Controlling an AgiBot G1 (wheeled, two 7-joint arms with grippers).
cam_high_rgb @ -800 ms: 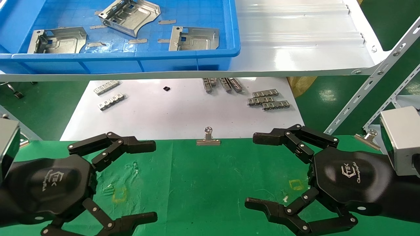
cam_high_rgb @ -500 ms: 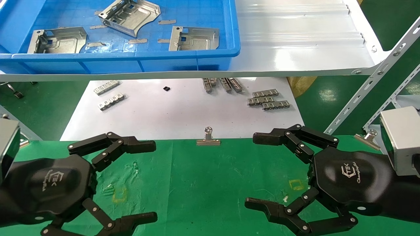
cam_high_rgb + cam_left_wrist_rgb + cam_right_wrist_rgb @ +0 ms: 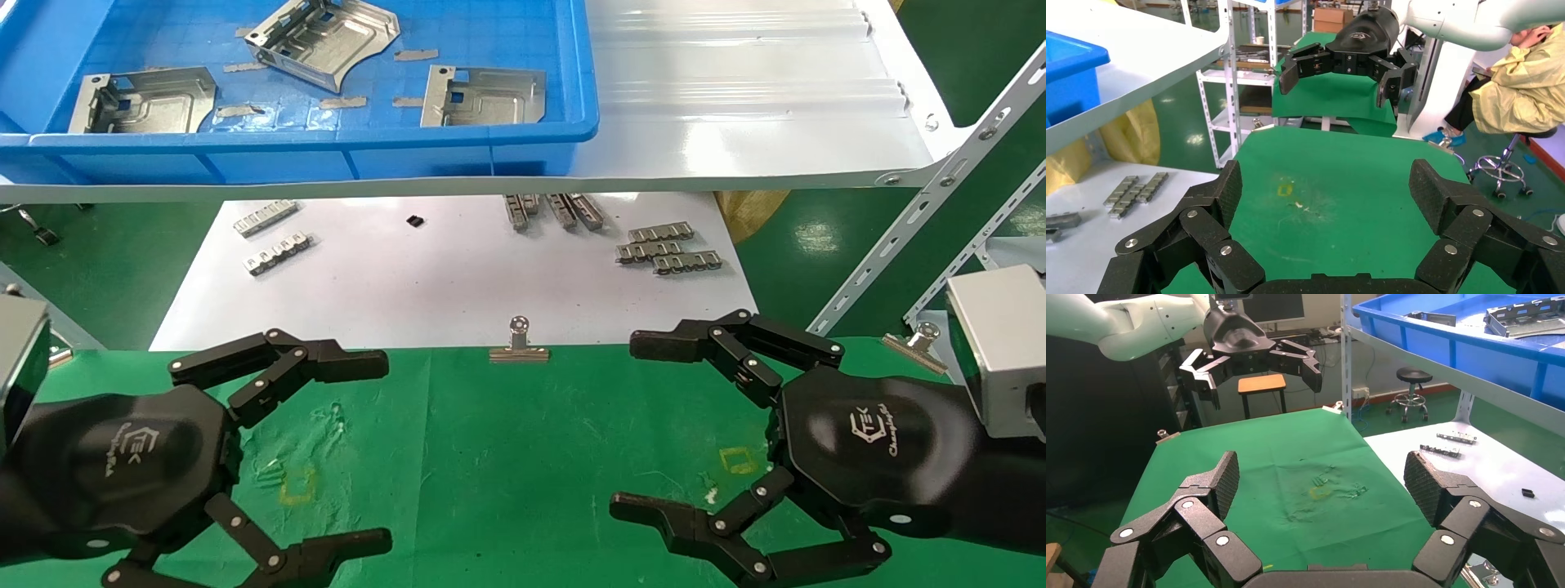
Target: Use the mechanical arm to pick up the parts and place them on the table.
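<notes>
While both my hands wait low in the frame, the left gripper [image 3: 380,445] and right gripper [image 3: 625,425] spread wide over the wrinkly green table [image 3: 523,441]. The shiny, bumpy metal parts [image 3: 482,95] sit upper left in the blue bin [image 3: 327,147]. Thin, flat plates could slip from my fingers.

Three silver stamped parts [image 3: 478,96] (ridged, with cut-outs) loose in the bin, off the green table [image 3: 523,441].
</notes>
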